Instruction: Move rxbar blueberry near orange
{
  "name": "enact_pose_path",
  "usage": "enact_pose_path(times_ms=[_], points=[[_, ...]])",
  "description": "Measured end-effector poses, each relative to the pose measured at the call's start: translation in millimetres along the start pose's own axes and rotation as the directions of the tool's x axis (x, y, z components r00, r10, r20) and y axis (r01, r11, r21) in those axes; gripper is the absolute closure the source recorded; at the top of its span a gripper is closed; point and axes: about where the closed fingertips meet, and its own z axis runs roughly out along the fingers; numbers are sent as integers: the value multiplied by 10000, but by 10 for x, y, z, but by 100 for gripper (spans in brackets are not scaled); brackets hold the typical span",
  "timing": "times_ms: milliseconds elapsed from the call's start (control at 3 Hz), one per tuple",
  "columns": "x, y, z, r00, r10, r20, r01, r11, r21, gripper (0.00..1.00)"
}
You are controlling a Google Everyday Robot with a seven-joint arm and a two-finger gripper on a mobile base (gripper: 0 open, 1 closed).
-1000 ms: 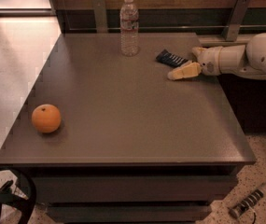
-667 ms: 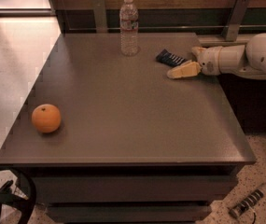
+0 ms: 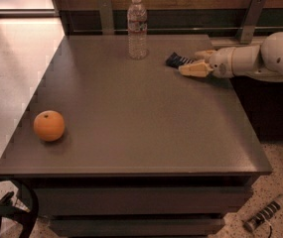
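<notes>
Your cream-coloured claw [image 3: 189, 63] is hanging low over the far right part of the flat grey-brown surface [image 3: 141, 118]. It is reaching in from the right edge on the end of the smooth white arm [image 3: 260, 61] and pointing leftward across the view. The flat, rectangular rxbar blueberry [image 3: 176, 60], in its dark navy wrapper with small white marks, is lying on the surface right at the claw's tip, with one end meeting the claw. You are not able to tell whether the claw is clamping it or only resting against it, but the claw is set fairly narrow. The tall clear plastic water bottle [image 3: 137, 29] with a white cap is standing upright near the claw, to the left of it and a little farther back, apart from the bar. The round orange [image 3: 49, 125], bright-skinned with a small dark stem dimple on top, is sitting well apart from the claw, far to its left and much closer to the front edge, near the surface's left side. Below the claw's side of the surface, a ribbed grey tool [image 3: 266, 213] is lying on the speckled floor [image 3: 282, 155].
</notes>
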Motion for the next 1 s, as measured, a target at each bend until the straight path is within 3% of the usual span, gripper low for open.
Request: enact_pose_path(times_ms=[333,1000], points=[[-19,1,-6,10000,0,0,0,10000,-3,100],[-22,2,-6,10000,0,-1,0,10000,-6,100]])
